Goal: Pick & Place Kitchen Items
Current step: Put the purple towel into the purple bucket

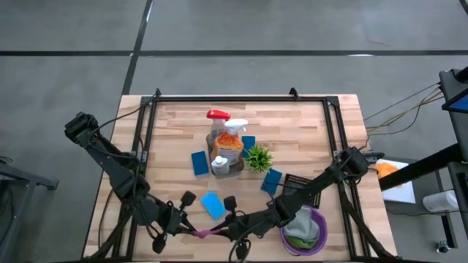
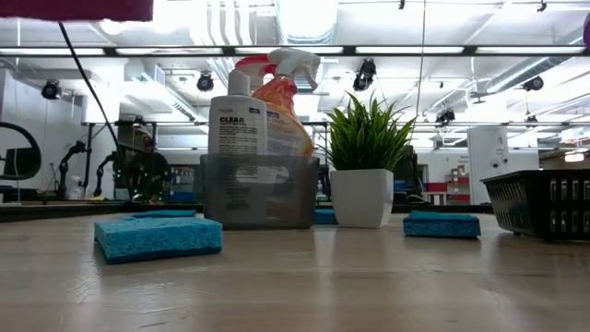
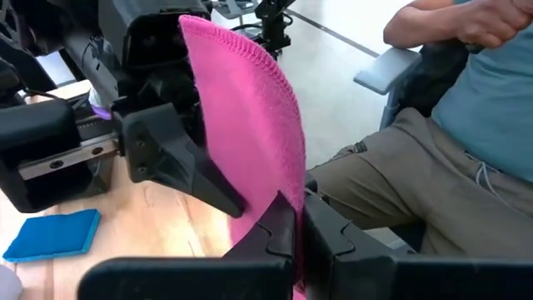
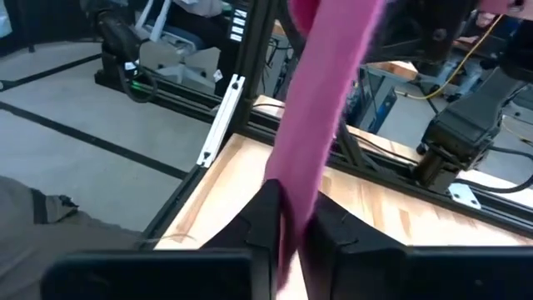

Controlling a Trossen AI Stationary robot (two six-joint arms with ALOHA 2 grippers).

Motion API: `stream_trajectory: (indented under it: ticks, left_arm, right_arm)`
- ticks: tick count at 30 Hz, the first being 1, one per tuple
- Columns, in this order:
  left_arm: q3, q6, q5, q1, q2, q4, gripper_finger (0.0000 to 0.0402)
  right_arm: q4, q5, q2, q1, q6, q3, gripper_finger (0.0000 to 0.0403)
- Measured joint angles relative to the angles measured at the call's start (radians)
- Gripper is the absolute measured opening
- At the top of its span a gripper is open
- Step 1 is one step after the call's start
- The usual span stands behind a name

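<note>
Near the table's (image 1: 175, 124) front edge, I have both claws — left claw (image 1: 191, 230) and right claw (image 1: 232, 232) — clamped on the magenta cloth (image 1: 207, 233) stretched between them; if either pulls away unevenly, the cloth may slip free or tear.

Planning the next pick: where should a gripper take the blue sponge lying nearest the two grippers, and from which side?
Grip the blue sponge across its short width, coming straight down from above. It lies flat on the table, a low slab with nothing touching it, so its long edges are free for the fingers.
</note>
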Motion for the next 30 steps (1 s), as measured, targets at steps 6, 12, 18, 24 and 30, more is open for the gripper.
stream_trajectory:
  ticks: [6, 12, 18, 24, 30]
  left_arm:
    - [0.000, 0.086, 0.024, 0.000, 0.000, -0.031, 0.0032]
    - [0.000, 0.098, 0.019, 0.000, 0.000, -0.039, 0.0073]
    - [0.000, 0.059, 0.020, 0.000, -0.004, -0.050, 0.0091]
    - [-0.008, -0.006, 0.027, -0.016, -0.012, -0.082, 0.0092]
    - [-0.055, 0.050, 0.019, -0.023, -0.018, -0.049, 0.0092]
  right_arm:
    - [-0.001, -0.006, 0.000, 0.005, -0.017, 0.000, 0.0019]
    - [-0.024, 0.095, 0.000, 0.023, -0.073, -0.001, 0.0018]
    - [-0.039, 0.333, 0.000, 0.056, -0.201, -0.001, 0.0018]
    - [-0.061, 0.384, -0.012, 0.081, -0.245, -0.001, 0.0018]
    - [-0.094, 0.289, -0.018, 0.096, -0.267, -0.001, 0.0018]
